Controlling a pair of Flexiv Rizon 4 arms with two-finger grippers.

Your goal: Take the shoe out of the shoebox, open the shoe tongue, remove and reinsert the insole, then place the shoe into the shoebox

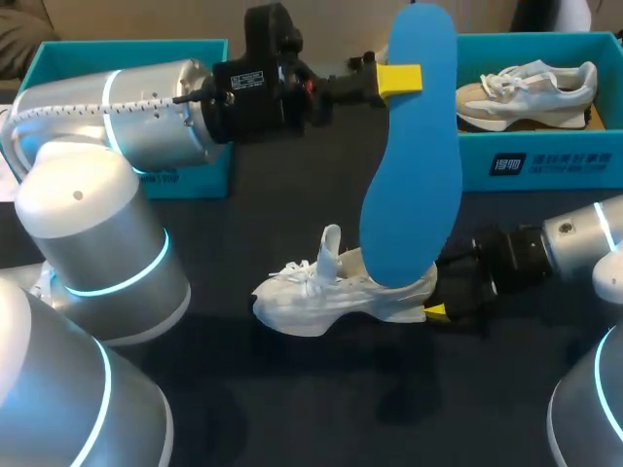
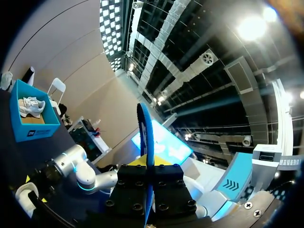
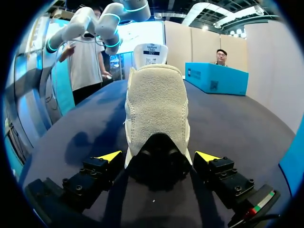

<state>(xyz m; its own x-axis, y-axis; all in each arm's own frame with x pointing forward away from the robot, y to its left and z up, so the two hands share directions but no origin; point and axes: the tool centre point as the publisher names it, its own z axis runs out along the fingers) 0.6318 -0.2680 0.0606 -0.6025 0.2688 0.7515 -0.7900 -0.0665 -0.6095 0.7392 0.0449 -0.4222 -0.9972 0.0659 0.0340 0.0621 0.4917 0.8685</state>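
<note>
A white shoe [image 1: 331,297] lies on the dark table with its tongue pulled up. My left gripper [image 1: 401,80] is shut on the top of a blue insole [image 1: 414,156], which hangs upright with its lower end at the shoe's opening. In the left wrist view the insole [image 2: 145,135] shows edge-on between the closed fingers of that gripper [image 2: 148,166]. My right gripper [image 1: 440,288] sits at the shoe's heel. In the right wrist view the beige heel [image 3: 156,109] stands between the spread fingers of the right gripper [image 3: 159,156], which is open.
A blue shoebox [image 1: 545,161] at the back right holds a second, beige-and-white shoe [image 1: 526,92]. Another blue box [image 1: 58,58] stands at the back left, partly behind my left arm. The table's front is bare dark cloth.
</note>
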